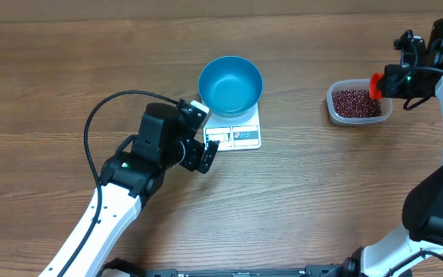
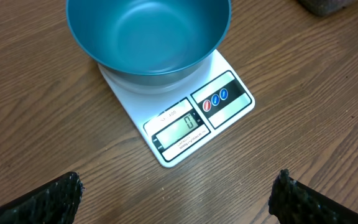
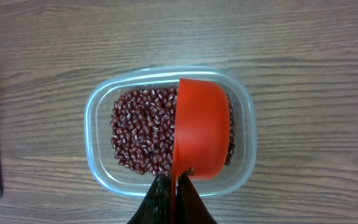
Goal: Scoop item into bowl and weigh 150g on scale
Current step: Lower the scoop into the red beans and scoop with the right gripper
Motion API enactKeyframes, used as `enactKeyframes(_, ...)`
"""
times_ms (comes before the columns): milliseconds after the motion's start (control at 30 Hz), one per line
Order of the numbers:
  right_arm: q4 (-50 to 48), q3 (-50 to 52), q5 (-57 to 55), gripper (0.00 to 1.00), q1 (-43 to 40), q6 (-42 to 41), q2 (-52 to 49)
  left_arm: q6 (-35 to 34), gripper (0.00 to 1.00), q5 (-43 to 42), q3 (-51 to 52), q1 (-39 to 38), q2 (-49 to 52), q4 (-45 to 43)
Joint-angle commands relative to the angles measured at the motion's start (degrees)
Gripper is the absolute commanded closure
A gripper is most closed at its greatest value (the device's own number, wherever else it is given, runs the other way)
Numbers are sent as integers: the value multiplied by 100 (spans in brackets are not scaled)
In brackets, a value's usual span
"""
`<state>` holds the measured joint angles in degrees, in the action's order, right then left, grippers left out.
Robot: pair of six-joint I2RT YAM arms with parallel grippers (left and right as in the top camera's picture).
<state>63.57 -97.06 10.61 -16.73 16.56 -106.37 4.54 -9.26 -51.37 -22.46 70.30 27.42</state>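
**Empty bowl on a zeroed scale, scoop held over the beans**

The white scale lies on the wooden table with its display edge towards the left arm. In the left wrist view the display shows a single zero. The blue bowl stands on the scale's platform at the end away from the display, and its inside is bare.

The left gripper hovers just beside the scale's display corner. Its jaws are spread wide and hold nothing. Its two dark fingertips frame the lower edge of the wrist view, with the scale between and beyond them.

Well apart from the scale, on the side opposite the left arm, sits a clear plastic tub holding the dark red beans in a loose layer. The right gripper is above this tub, its jaws clamped tight on the handle of a red scoop. The scoop's cup hangs over the half of the tub farther from the scale. Whether the cup touches the beans or carries any cannot be told.
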Motion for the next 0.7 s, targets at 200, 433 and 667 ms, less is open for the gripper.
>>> enactKeyframes(200, -424, 787, -146, 96, 15, 87, -22, 42, 1, -68, -87, 15, 9, -22)
enactKeyframes(433, -933, 1189, -472, 96, 39, -140, -22, 42, 0, -68, -87, 15, 9, -20)
enactKeyframes(667, -1093, 1237, -605, 96, 125, -195, -24, 42, 1, -68, -87, 15, 9, -20)
